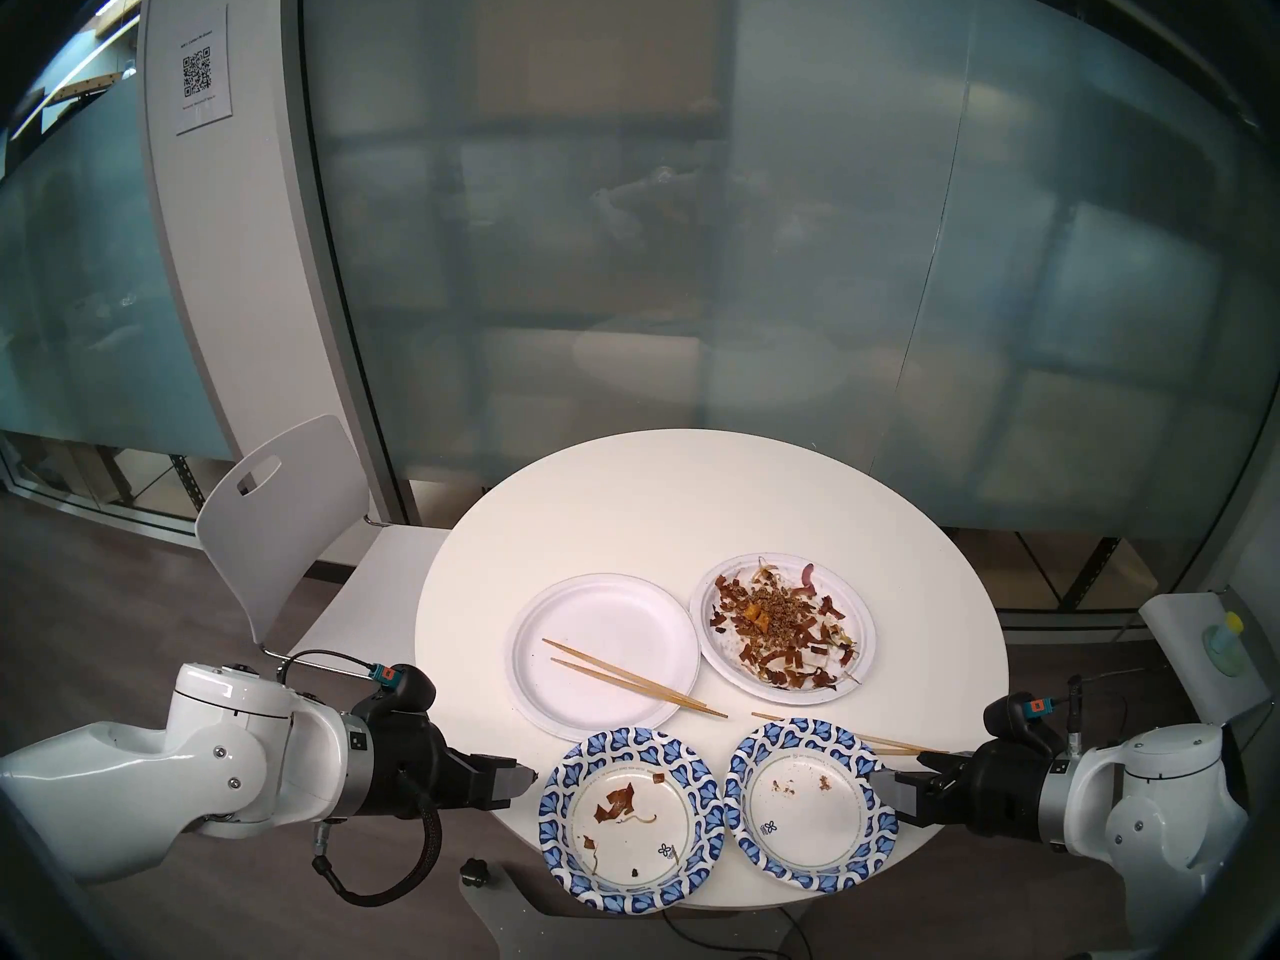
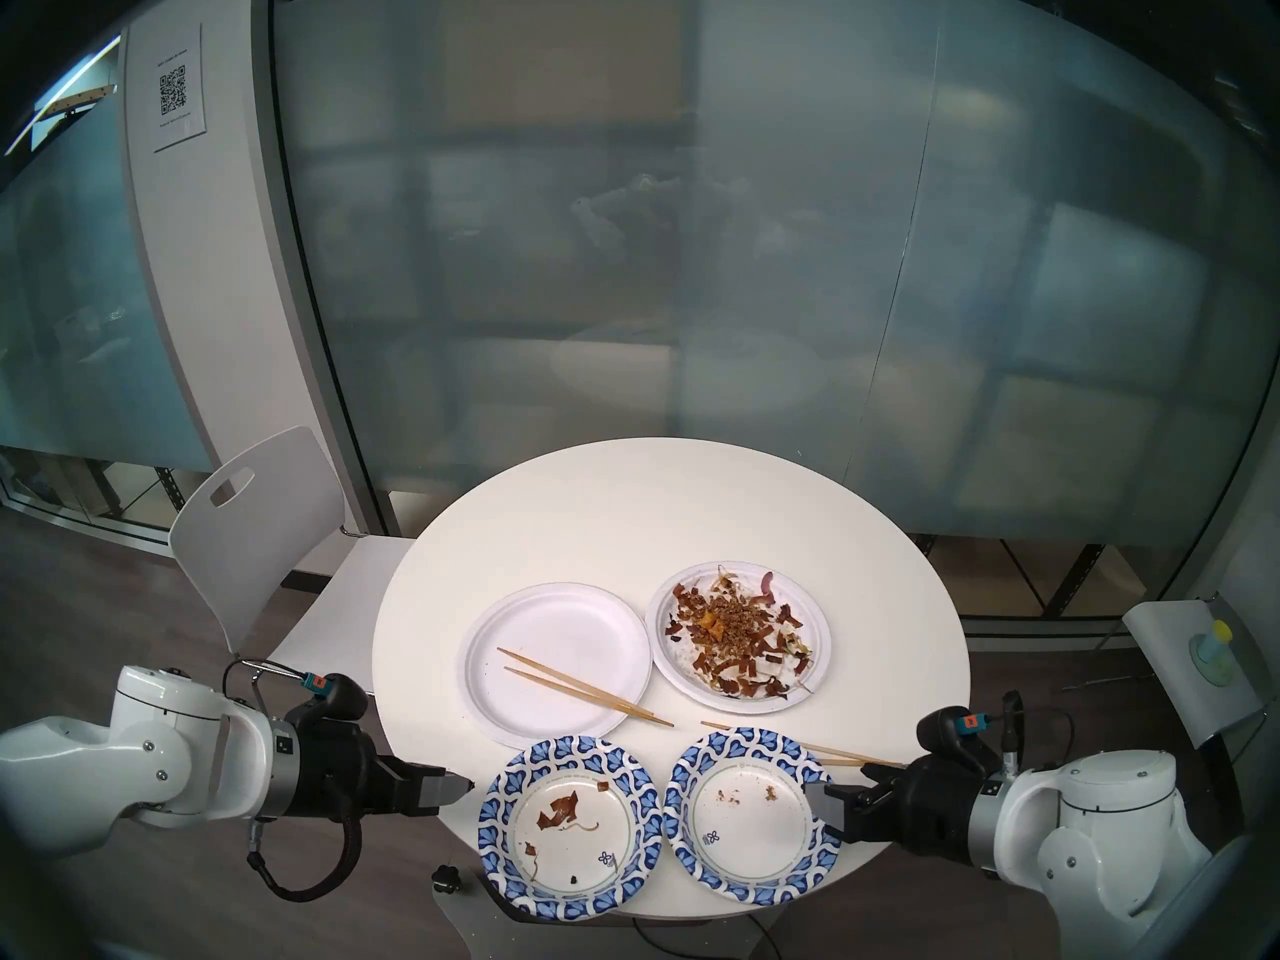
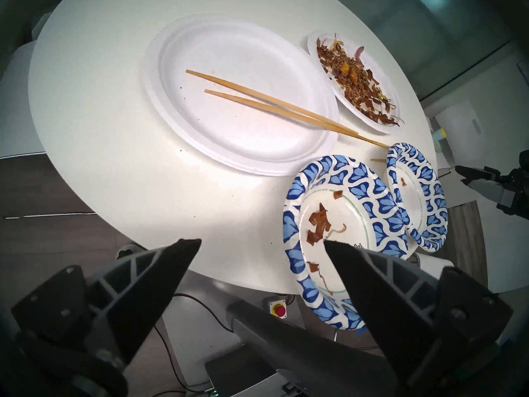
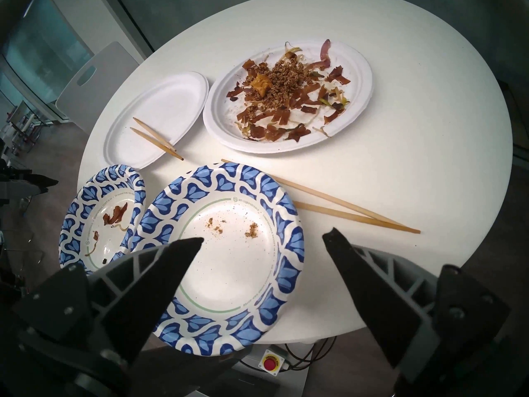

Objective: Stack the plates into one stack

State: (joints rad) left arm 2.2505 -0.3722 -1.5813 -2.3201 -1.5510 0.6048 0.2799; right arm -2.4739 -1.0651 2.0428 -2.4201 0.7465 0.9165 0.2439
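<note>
Plates: you have 4 on the round white tabletop [image 1: 623, 508], none stacked yet. 2 are larger and plain white, sitting side by side around the middle of the tabletop with their rims just about meeting: the left white plate [image 1: 602, 626] carries 1 pair of chopsticks [image 1: 634, 676] whose tips run off its near rim, and the right white plate [image 1: 727, 668] is littered with brown food scraps [image 1: 776, 616]. 2 smaller, deeper ones with blue-and-white patterned rims sit at the near edge, both overhanging it, rims close together: the left patterned plate [image 1: 632, 819] holds a few brown scraps, the right patterned plate [image 1: 810, 803] only crumbs. A 2nd pair of chopsticks [image 1: 893, 742] lies on the tabletop, running under the far rim of the right patterned plate toward the right edge.

Print circles the inner ring of the right patterned plate; you can read "BPI COMPOSTABLE" in the right wrist view, the rest too small. A red emergency-stop button [image 4: 270, 362] sits under the tabletop. A QR-code sheet [image 1: 201, 72] hangs on the wall, its text unreadable.

Your left hand [image 1: 530, 775] is spread wide and empty, off the left near edge beside the left patterned plate. Your right hand [image 1: 878, 775] is spread wide too, gripping nothing, its tips over the right rim of the right patterned plate.
</note>
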